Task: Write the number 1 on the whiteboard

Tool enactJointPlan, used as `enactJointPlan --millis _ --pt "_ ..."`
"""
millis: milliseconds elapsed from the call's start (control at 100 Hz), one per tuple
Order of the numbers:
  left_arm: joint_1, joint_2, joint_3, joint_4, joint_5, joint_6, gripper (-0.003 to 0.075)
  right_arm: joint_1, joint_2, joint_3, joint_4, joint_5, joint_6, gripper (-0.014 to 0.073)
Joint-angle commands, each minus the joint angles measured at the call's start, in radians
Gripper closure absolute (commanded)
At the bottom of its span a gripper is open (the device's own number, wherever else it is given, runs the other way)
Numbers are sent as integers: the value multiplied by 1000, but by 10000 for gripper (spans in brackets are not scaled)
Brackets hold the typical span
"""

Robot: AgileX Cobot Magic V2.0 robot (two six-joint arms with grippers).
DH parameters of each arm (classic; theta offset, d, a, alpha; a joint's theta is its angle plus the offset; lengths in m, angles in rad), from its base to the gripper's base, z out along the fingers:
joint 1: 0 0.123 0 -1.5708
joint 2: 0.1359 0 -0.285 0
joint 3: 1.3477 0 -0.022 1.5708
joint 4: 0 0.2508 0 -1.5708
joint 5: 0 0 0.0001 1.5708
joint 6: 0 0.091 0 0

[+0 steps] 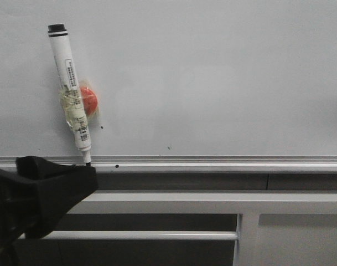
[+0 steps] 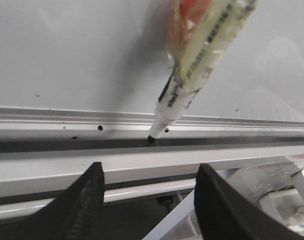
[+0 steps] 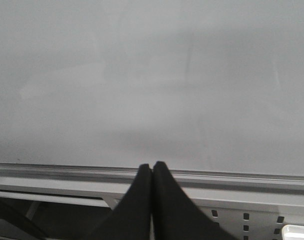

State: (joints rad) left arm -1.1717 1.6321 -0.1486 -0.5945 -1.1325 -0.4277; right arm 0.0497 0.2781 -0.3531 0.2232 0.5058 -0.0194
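Note:
The whiteboard (image 1: 212, 72) fills the upper part of the front view, with its silver rail (image 1: 212, 162) along the lower edge. No stroke of the number 1 shows on it. A white marker (image 1: 71, 88) leans against the board, taped to a red round magnet (image 1: 88, 101), black tip down at the rail. My left gripper (image 1: 57, 188) is open and empty just below the marker. In the left wrist view the gripper (image 2: 150, 167) has its jaws wide apart under the marker (image 2: 191, 75). My right gripper (image 3: 152, 165) is shut, empty, facing bare board (image 3: 152, 75).
Small black dots (image 1: 101, 127) mark the board and rail near the marker. White metal bars (image 1: 212, 200) and a white panel (image 1: 301, 238) run below the rail. A perforated white panel (image 3: 251, 220) sits under the board by my right gripper.

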Motion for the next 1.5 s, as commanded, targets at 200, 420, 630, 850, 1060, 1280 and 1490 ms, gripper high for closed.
enactJointPlan --millis 200,420,630,850,1060,1280,1490 --pt "-8 -16 -61 -28 -251 -10 356 11 26 -38 3 -89 -14 657" --pt "-6 -16 -92 -67 -251 6 355 11 26 -38 3 -94 -14 657" --pt "-6 -16 -92 -72 -252 6 356 11 26 -38 3 -94 -14 657" --pt "-6 -25 -92 -100 -252 6 355 11 26 -38 3 -94 -14 657" --pt "-6 -48 -98 -105 -252 8 356 11 26 -38 3 -94 -14 657" --pt "-6 -51 -129 -105 -252 56 356 11 26 -38 3 -94 -14 657" --pt "-6 -51 -130 -146 -252 58 602 11 26 -38 3 -94 -14 657"
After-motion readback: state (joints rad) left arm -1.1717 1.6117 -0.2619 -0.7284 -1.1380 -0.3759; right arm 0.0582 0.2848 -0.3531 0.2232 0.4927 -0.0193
